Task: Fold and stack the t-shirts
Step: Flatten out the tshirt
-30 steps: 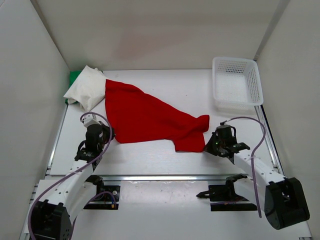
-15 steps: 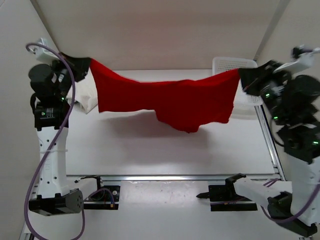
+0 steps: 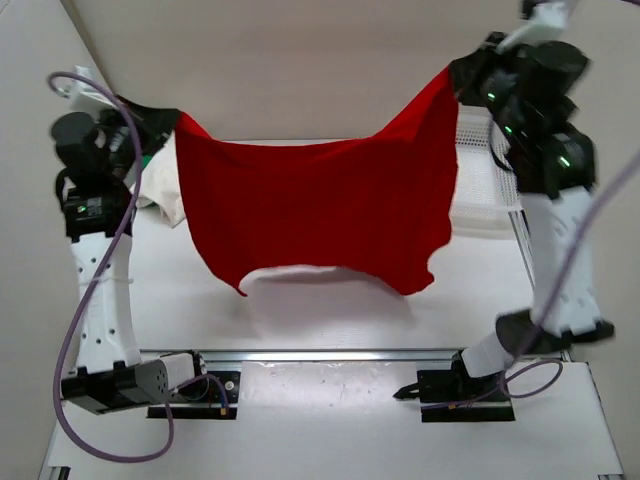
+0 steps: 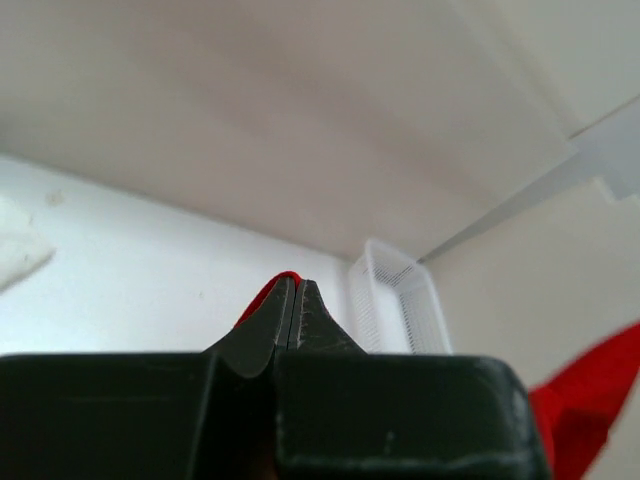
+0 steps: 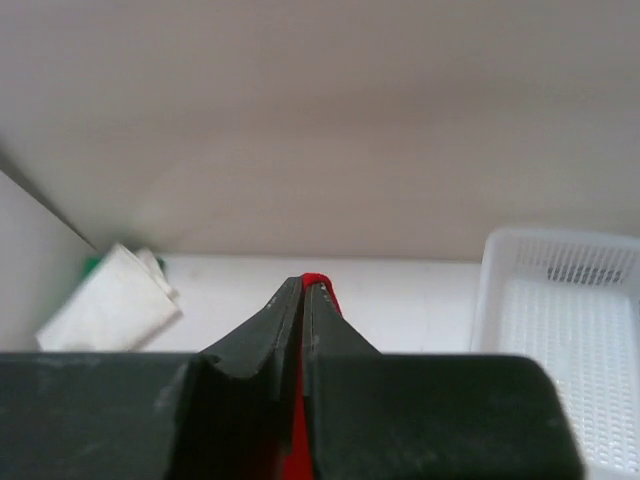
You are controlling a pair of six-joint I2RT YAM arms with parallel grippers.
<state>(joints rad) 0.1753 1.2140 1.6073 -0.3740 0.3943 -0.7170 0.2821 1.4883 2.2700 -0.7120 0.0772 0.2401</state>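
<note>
1. While the red shirt [image 3: 320, 210] hangs spread in the air between the two raised arms, its wavy lower hem dangles free, with open room between it and the worktop [image 3: 330, 320].
2. The left fingers [image 4: 270, 320] are pressed together on one top corner of the red shirt, with a sliver of red showing at their tips. The right fingers [image 5: 265, 330] are pinched on the other top corner, which sits higher than the left one.
3. The shirt's right edge hangs in front of the white mesh basket [image 3: 478, 195], which sits at the far right of the worktop, close to the side wall.
4. The white shirt [image 3: 162, 195] lies folded in the far left corner, partly behind the left arm. A bit of the green shirt [image 5: 92, 265] peeks out behind it.
5. The worktop is plain white, closed in by pale walls [image 3: 300, 70] at the back and on both sides.
</note>
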